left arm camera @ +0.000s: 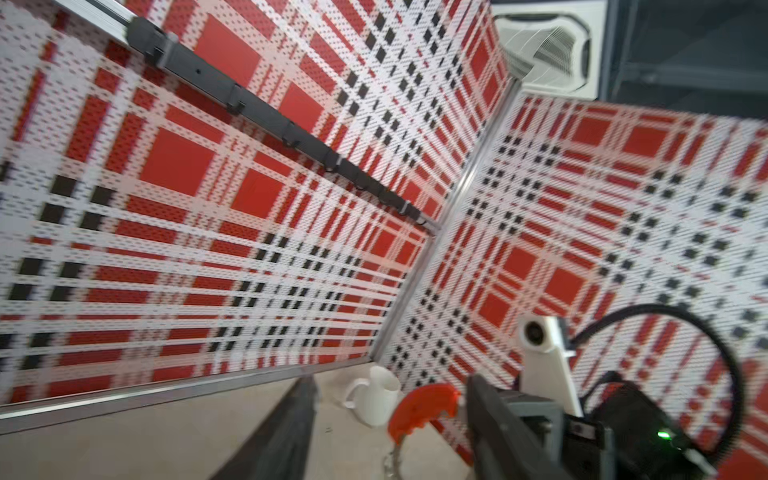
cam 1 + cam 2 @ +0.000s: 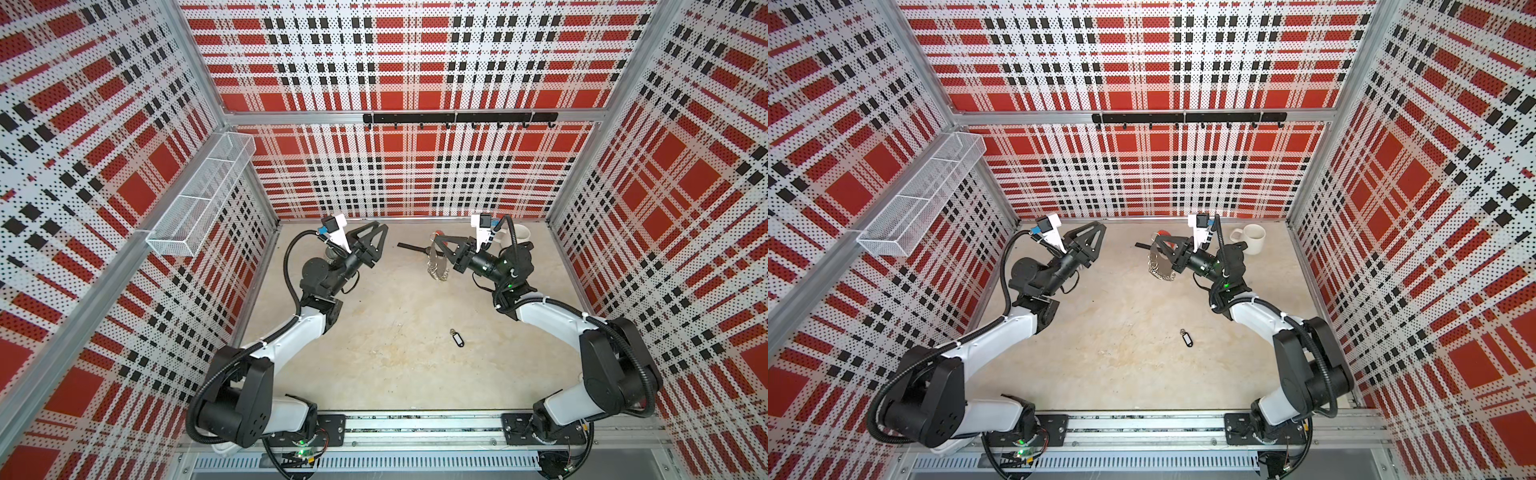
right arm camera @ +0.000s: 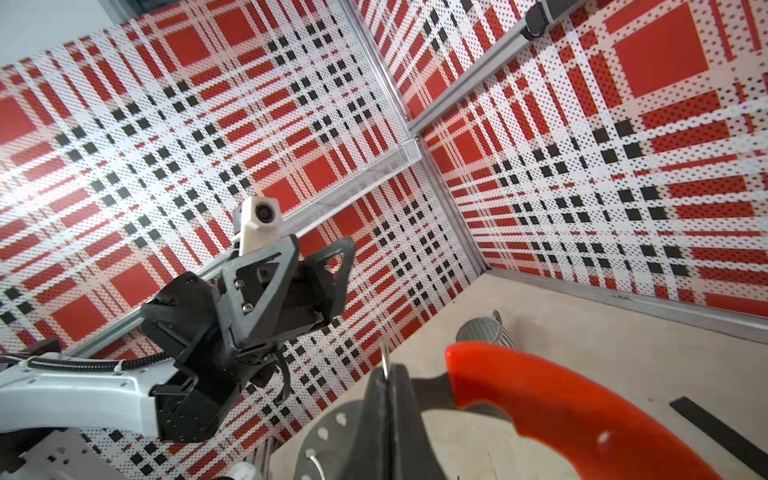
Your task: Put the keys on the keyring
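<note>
**Right claw** [image 2: 437,242], far, right of centre: clenched on the keyring [image 2: 436,261]. You see a thin metal ring pinched between its fingers [image 3: 376,415], the grey plate and red bar just beside them, and the small rings hanging lowest.

**Left claw** [image 2: 379,227], far left: released, jaws standing apart.

**Keys** [image 2: 456,335]: lying flat on the worktop [image 2: 395,374], near and right of centre in both top views, well apart from both claws.

**Mug** [image 2: 1252,239]: far right, behind the right arm.
</note>
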Robot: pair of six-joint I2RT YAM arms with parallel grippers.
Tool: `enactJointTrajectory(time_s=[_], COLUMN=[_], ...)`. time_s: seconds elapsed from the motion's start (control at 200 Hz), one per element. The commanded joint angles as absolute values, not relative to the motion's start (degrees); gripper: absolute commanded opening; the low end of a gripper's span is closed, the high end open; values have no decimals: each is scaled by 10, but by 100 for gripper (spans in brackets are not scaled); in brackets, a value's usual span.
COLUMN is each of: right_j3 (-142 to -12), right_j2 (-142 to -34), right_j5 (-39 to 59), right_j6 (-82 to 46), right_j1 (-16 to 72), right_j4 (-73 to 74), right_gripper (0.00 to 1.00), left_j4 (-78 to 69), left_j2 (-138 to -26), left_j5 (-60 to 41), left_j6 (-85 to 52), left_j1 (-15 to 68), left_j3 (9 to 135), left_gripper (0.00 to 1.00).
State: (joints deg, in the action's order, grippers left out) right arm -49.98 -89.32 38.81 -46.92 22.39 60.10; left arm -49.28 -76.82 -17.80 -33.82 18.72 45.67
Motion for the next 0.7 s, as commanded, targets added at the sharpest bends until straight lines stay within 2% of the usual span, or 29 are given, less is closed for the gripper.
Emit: enactJointTrajectory(time_s=[0.0,0.11,0.251,0.326,0.501,0.546,0.651,0.696], right_j3=[-508,-512,-517,-518,-522,-521,-516,-515], right_j2=[-914,-927,-937,-941,-950,-952,-951,-951], right_j5=[399,401,401,397,397,394,387,386], right_j6=[-523,-539,-549,-548,-544,-543,-545,-543], right_j1=[227,227,228,230,237,238,241,243], right_j4=[719,747,760,760,751,750,747,744], right_gripper=[0,0,0,0,0,0,0,0], left_j4=[-365,-393,-585,-556,-476,-468,-466,-465], left_j2=[-747,-715,-700,-713,-730,-732,-750,-760], left_j5=[-118,-101,-156,-195,-179,-168,-164,-168], left_j6=[-287,-308,-401,-381,-341,-327,-310,-315], left_j1=[182,164,108,114,170,180,200,208], left_j3=[464,425,337,362,412,415,426,433], left_gripper=[98,98,98,99,96,91,74,72])
